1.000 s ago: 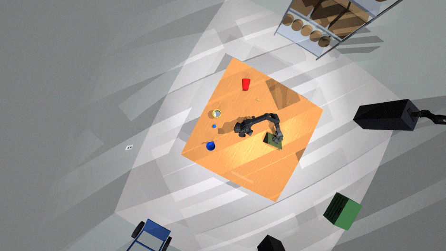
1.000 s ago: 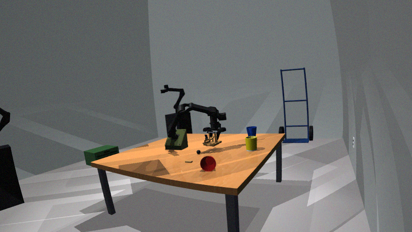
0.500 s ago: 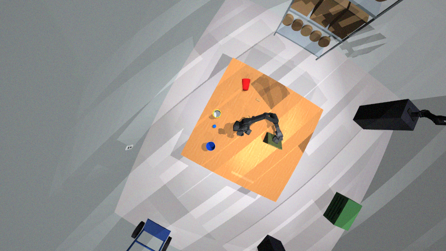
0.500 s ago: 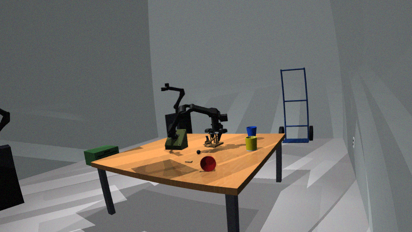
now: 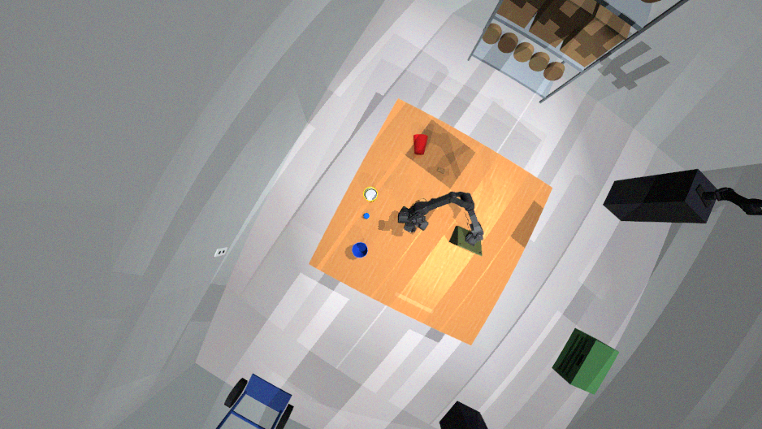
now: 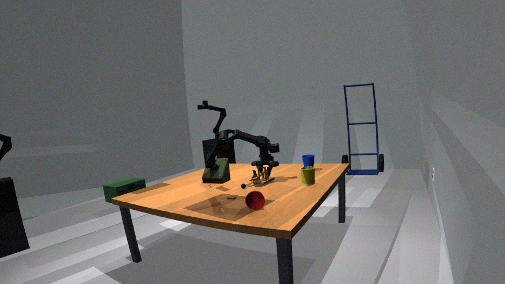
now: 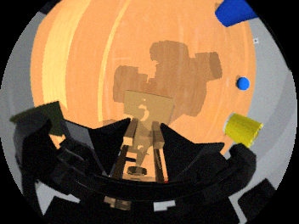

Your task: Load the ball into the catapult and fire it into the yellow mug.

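Aiming looks to be the step we are in, and loading seems not yet done: the small dark ball (image 6: 243, 185) lies on the table (image 6: 300, 211), just beside the wooden catapult (image 6: 261, 176) and apart from it. We have the tool (image 7: 142, 142) closed partway on the catapult's frame, one finger on each side, as the wrist view shows; the catapult stands low, at or near the table top. The yellow mug (image 6: 307, 175) stands upright near the right edge, with a blue cup (image 6: 308, 160) behind it and a red cup (image 6: 254, 200) tipped on its side nearer the camera. By our judgement, loading, final aiming and firing all remain.
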You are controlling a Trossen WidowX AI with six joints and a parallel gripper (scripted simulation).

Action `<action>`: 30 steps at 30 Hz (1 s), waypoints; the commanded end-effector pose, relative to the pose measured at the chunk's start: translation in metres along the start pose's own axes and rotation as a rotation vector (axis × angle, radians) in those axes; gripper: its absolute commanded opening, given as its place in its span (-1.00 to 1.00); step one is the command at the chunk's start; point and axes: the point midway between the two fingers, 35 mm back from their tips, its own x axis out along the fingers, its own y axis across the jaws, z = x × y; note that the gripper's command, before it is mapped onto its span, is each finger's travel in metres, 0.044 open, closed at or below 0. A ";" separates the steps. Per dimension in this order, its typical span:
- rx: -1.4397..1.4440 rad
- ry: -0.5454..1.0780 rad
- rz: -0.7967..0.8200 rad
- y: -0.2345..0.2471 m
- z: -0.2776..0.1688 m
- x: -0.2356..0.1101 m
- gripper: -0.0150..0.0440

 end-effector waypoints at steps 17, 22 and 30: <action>-0.003 0.001 0.003 0.001 0.001 0.006 0.22; -0.003 0.001 0.003 0.001 0.001 0.006 0.67; -0.006 -0.003 0.006 0.003 0.002 -0.091 1.00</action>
